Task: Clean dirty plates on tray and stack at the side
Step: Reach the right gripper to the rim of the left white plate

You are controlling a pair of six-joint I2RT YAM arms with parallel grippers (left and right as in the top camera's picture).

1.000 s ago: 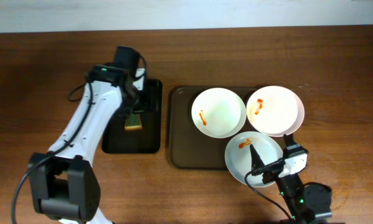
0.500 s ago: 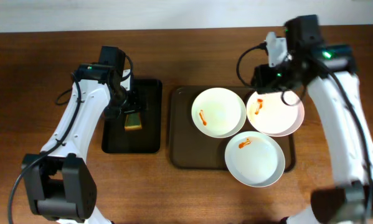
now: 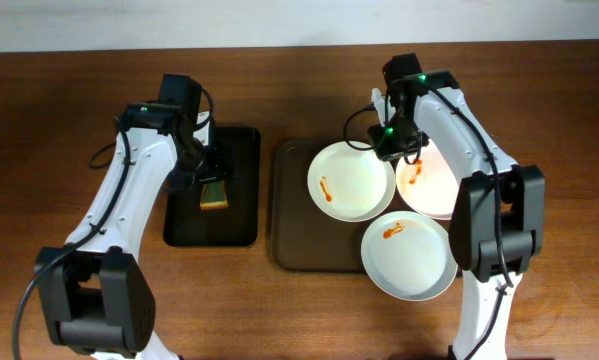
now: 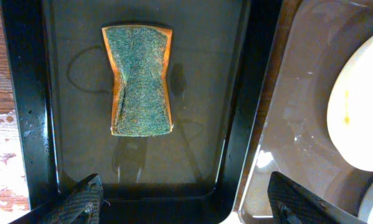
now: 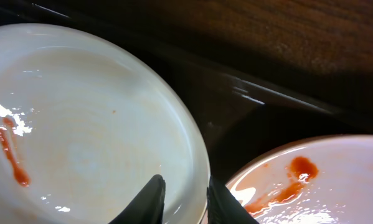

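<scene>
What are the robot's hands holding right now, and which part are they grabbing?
The right jaws are part open over the back-left dirty plate's rim, not gripping it, beside the next plate. The left jaws hang open over the sponge, holding nothing.

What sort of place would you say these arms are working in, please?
Probably a robotics lab bench staged as a dishwashing station. Two robot arms work at a wooden table. A brown tray carries three sauce-smeared plates, and a black tray holds a sponge.
</scene>
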